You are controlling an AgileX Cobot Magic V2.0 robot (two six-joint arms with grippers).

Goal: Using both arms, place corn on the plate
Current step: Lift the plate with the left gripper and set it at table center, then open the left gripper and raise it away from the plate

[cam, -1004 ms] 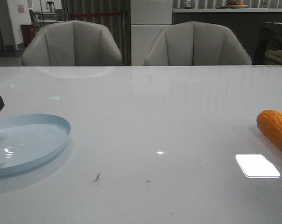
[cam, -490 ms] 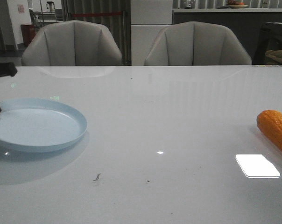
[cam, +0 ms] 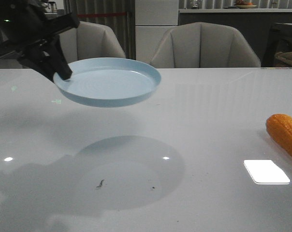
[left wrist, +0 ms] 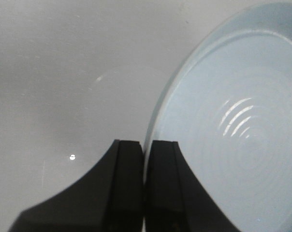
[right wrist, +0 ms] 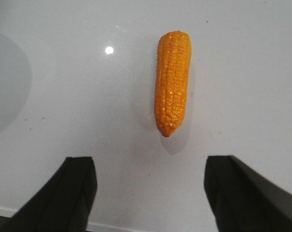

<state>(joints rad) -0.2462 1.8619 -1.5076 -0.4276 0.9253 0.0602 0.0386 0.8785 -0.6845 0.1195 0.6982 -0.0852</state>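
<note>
My left gripper (cam: 64,75) is shut on the left rim of the pale blue plate (cam: 109,82) and holds it level, high above the table, left of centre. In the left wrist view the fingers (left wrist: 129,164) pinch the plate's rim (left wrist: 158,111). The orange corn (cam: 285,133) lies on the table at the far right edge, partly cut off. In the right wrist view the corn (right wrist: 172,79) lies ahead of my right gripper (right wrist: 151,164), which is open, empty and above the table. The right gripper does not show in the front view.
The plate casts a round shadow (cam: 129,171) on the white table (cam: 209,106). A bright light patch (cam: 266,172) lies near the corn. Two grey chairs (cam: 204,46) stand behind the table's far edge.
My left gripper has lifted the plate from the table's left edge and carried it up and to the right. The corn has not moved.
</note>
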